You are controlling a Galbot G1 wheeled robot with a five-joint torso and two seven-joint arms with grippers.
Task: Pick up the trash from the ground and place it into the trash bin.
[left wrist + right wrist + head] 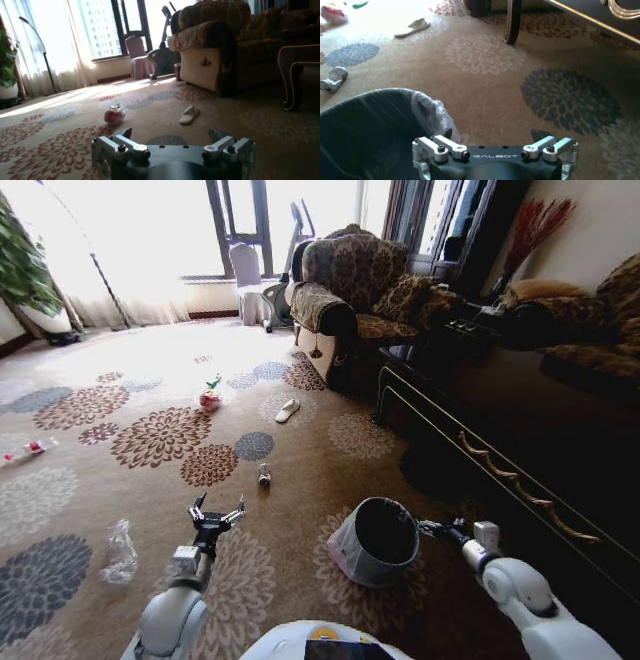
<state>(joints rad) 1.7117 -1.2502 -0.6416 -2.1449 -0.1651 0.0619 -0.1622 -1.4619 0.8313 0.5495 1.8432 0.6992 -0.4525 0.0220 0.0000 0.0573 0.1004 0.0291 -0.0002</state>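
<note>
The trash bin (347, 552), a black bucket with a pale bag liner, stands on the carpet in front of me, tilted a little; its rim (426, 106) lies just beside my open right gripper (437, 528) (492, 134). My left gripper (217, 513) (171, 134) hovers low over the carpet, open and holding nothing. Ahead of it lies a small can (264, 475) (332, 79). A clear crumpled plastic bottle (120, 552) rests on the floor to its left. Farther off sit a red-white packet (210, 400) (114, 116) (332, 15) and a green wrapper (213, 382) (360, 4).
A white slipper (287, 410) (189, 114) (412, 27) lies past the can. More litter (28, 448) sits at the far left. A dark low table (480, 430) runs along the right, with patterned armchairs (345, 290) behind. Open carpet spreads to the left.
</note>
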